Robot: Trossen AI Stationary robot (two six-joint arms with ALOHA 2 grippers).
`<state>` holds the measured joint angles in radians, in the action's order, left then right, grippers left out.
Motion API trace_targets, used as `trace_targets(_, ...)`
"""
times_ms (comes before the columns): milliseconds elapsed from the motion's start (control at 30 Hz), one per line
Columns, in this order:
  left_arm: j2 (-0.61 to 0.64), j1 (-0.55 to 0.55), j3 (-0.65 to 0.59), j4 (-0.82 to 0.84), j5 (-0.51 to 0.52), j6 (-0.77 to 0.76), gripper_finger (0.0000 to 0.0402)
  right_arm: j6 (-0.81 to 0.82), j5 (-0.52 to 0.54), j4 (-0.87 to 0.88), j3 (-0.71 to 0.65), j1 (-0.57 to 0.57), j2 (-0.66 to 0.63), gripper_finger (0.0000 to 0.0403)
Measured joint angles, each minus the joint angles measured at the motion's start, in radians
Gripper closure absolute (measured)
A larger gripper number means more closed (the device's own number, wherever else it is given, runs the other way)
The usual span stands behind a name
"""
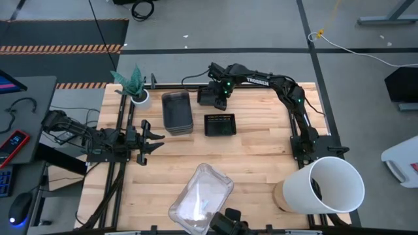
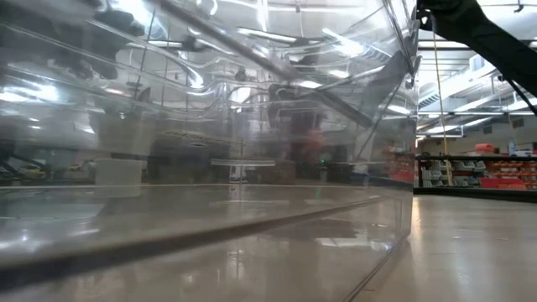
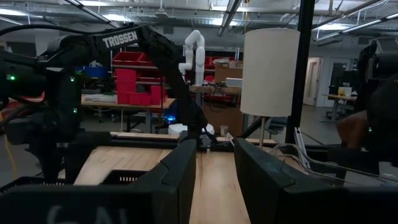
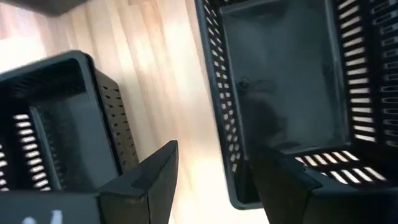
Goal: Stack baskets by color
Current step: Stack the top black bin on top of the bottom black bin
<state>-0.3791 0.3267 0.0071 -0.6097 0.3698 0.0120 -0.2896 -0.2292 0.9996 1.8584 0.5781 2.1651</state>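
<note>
Two black lattice baskets (image 4: 286, 93) (image 4: 50, 130) stand side by side on the wooden table, one (image 1: 220, 124) near its middle. My right gripper (image 4: 214, 152) points steeply down over them at the far side (image 1: 210, 99). It is open, with one finger over the inside of a basket and the other outside its long wall (image 4: 217, 118); I cannot tell whether either touches it. A stack of smoky grey baskets (image 1: 176, 112) stands just left of them. A clear basket (image 1: 201, 199) lies tilted at the near edge. My left gripper (image 1: 159, 138) waits mostly shut at the table's left.
A big white lamp stands at the near right corner. A small white plant pot (image 1: 138, 96) stands at the far left. The clear basket (image 2: 210, 168) fills most of the low view. Bare wood (image 1: 248, 163) lies between the black baskets and the near edge.
</note>
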Motion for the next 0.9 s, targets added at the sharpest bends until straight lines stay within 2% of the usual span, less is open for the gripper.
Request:
trace_targets(200,0.0,0.0,0.0,0.0,0.0,0.0,0.0285,-0.048,0.078,0.015,0.017,-0.001,0.0,0.0199)
trace_targets(367,0.0,0.0,0.0,0.0,0.0,0.0,0.0285,-0.06,0.082,0.016,0.02,-0.001,0.0,0.0199)
trace_targets(900,0.0,0.0,0.0,0.0,0.0,0.0,0.0285,0.096,0.205,0.018,0.02,0.0,0.0,0.0178)
